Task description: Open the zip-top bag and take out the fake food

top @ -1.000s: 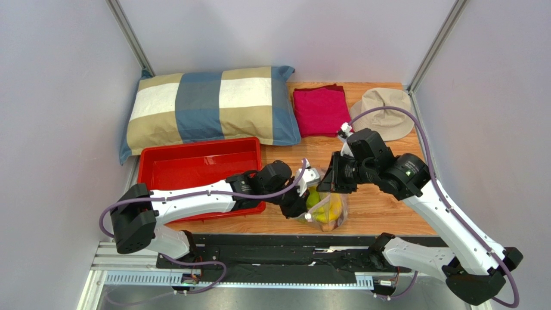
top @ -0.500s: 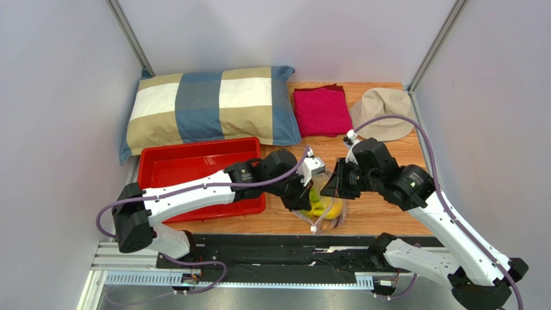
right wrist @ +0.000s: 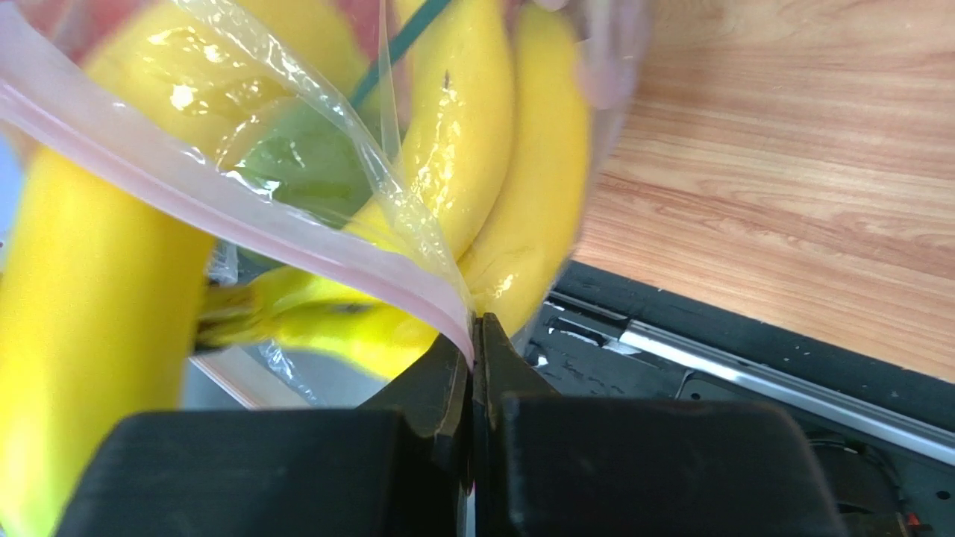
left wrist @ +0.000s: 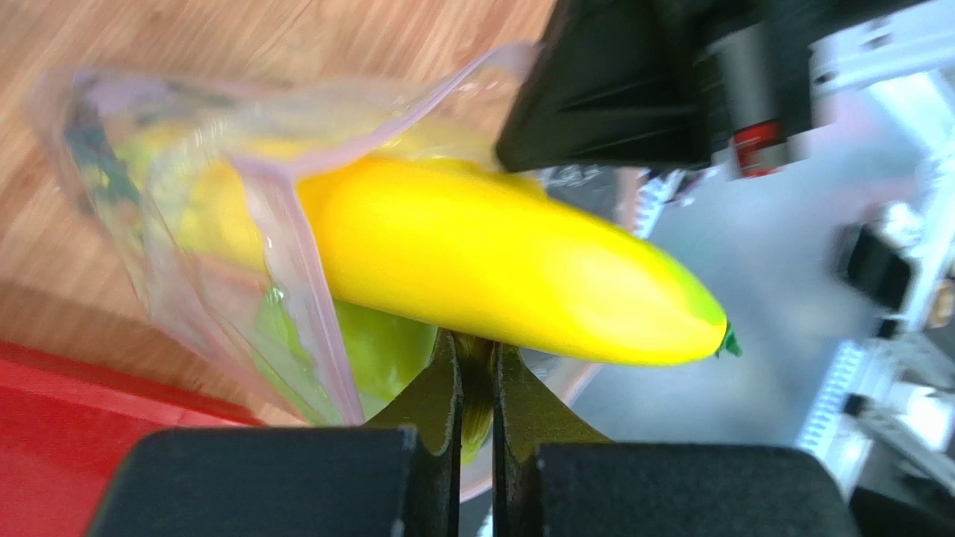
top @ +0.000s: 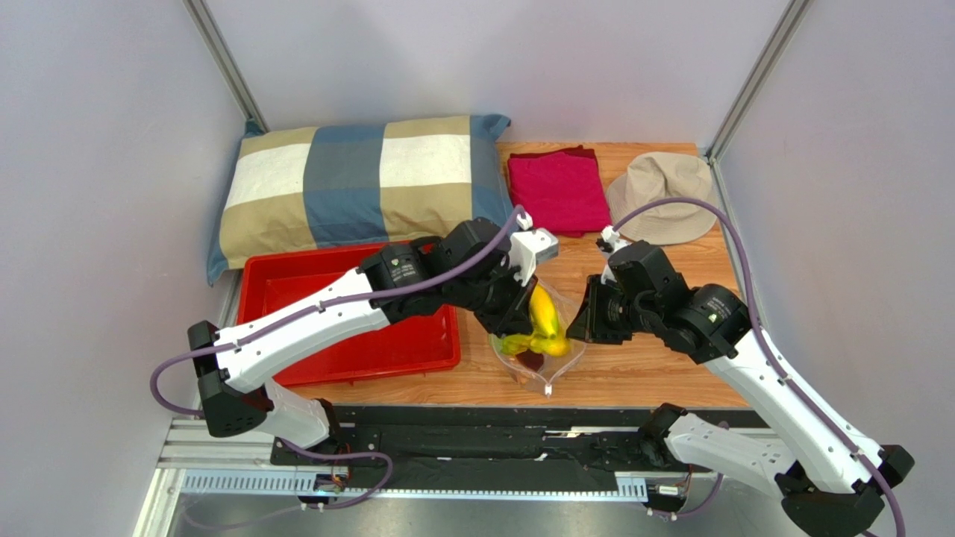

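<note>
One zip-top bag (right wrist: pixel 325 241) — one right tool (right wrist: pixel 473 336) pinches it.

No readable text, only small printed labels on the arms' black motors

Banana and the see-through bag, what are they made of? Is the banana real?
The banana looks like smooth, glossy plastic: its yellow is perfectly even and shiny, so it is probably a toy. The zip-top bag looks like thin clear plastic film: you can see through it, it wrinkles and glints, and it has a pink strip at its mouth.
</note>
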Motion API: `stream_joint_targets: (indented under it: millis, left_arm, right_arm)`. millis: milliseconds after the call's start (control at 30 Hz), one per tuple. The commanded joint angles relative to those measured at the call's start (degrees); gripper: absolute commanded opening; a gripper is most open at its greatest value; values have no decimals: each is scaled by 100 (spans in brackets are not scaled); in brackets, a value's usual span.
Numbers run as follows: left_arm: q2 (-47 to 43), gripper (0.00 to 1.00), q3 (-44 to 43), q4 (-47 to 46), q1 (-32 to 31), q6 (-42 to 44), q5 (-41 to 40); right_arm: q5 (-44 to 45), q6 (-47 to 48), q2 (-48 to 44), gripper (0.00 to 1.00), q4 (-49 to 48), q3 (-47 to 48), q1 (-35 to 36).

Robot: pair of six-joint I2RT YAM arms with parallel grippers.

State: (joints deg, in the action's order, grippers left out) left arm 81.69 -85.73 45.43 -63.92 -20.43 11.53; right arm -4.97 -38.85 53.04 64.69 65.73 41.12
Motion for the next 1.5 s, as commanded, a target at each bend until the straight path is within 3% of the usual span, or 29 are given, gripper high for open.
stream_joint_targets:
  millis: [0, 133, 300, 733, 933, 1200, 1300, 1467]
  left_arm:
    - [110, 0, -848, 195, 38, -776, 647]
    - [259, 0, -963, -174, 125, -1367, 1228]
    - [111, 0, -832, -570, 134, -1430, 1711]
    - [-566, 0, -936, -737, 152, -1096, 1352]
    - [-1839, 0, -463, -1141, 291, -515, 588]
    - [-3719, 0, 487, -1255, 380, -331, -1327]
    - [-3888, 0, 444, -914, 380, -365, -1838]
    - [-4055, 0, 584, -607, 380, -445, -2038]
  right_arm:
    - [128, 325, 66, 0, 0, 124, 106]
    - [347, 370, 233, 0, 0, 150, 115]
    - [1015, 255, 313, 0, 237, 282, 115]
    - [1051, 369, 453, 0, 255, 563, 27]
    - [1086, 431, 418, 0, 334, 520, 10]
    - [1033, 431, 348, 0, 343, 493, -17]
    - [998, 422, 365, 0, 352, 502, -17]
    - [911, 440, 436, 0, 343, 580, -25]
